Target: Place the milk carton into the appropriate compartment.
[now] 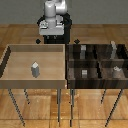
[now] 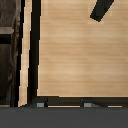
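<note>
Exterior view | milk carton (image 1: 35, 69) standing alone in tray (image 1: 10, 55) | hand (image 1: 50, 39) waiting far off, grip unclear | next: reaching down

We see the exterior view high, angled down, far enough to frame tray (image 1: 10, 62), divider box (image 1: 95, 62) and arm (image 1: 52, 20). Wrist view looks straight down, close, on tray floor (image 2: 80, 55); both share that floor and the box's near edge.
</note>
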